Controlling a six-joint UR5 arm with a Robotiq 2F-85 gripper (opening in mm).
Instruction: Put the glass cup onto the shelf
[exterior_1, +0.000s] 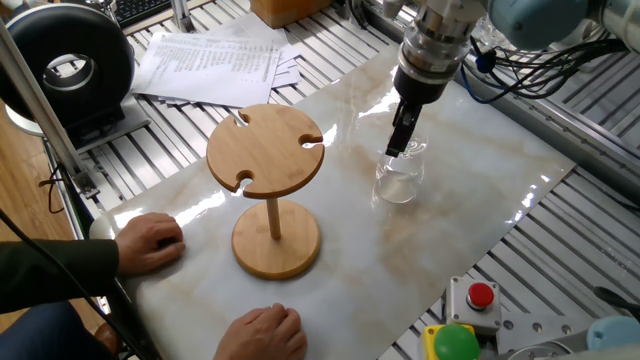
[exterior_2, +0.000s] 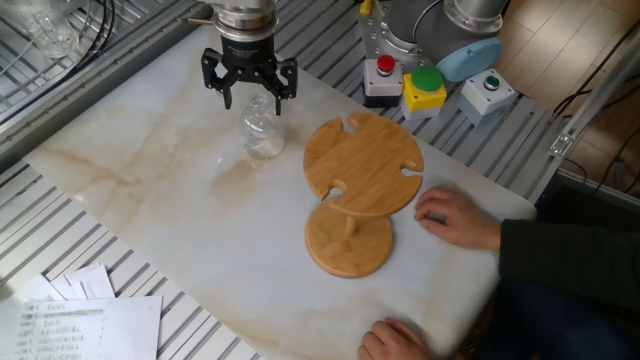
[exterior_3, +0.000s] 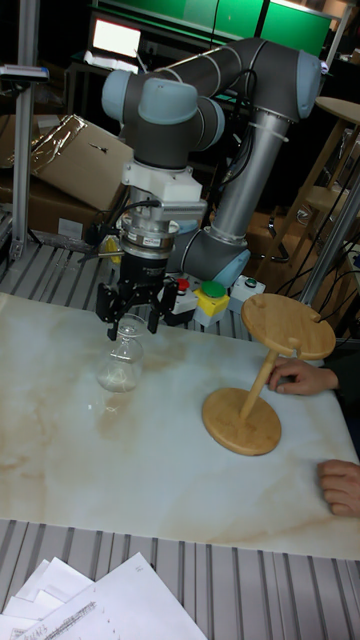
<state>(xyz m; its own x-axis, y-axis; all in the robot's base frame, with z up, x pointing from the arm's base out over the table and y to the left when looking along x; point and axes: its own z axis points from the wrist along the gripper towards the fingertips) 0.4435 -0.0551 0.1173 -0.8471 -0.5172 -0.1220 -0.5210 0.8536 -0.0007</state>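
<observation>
The glass cup (exterior_1: 398, 178) stands on the marble sheet, wide part down and narrow part up, right of the shelf (exterior_1: 265, 150). My gripper (exterior_1: 401, 140) hangs straight over it, open, with its fingers either side of the cup's top (exterior_2: 258, 102). I cannot tell whether a finger touches the glass. The other fixed view shows the gripper (exterior_2: 250, 92) and cup (exterior_2: 262, 135) left of the bamboo shelf (exterior_2: 362, 165). In the tall fixed view the gripper (exterior_3: 132, 318) straddles the cup (exterior_3: 120, 365), well left of the shelf (exterior_3: 288, 325).
A person's hands (exterior_1: 150, 240) (exterior_1: 265, 330) rest on the table beside the shelf's base (exterior_1: 277, 240). Loose papers (exterior_1: 215, 60) lie at the back, a button box (exterior_1: 478, 300) at the front right. The marble sheet (exterior_1: 470, 190) ends on a slatted metal table.
</observation>
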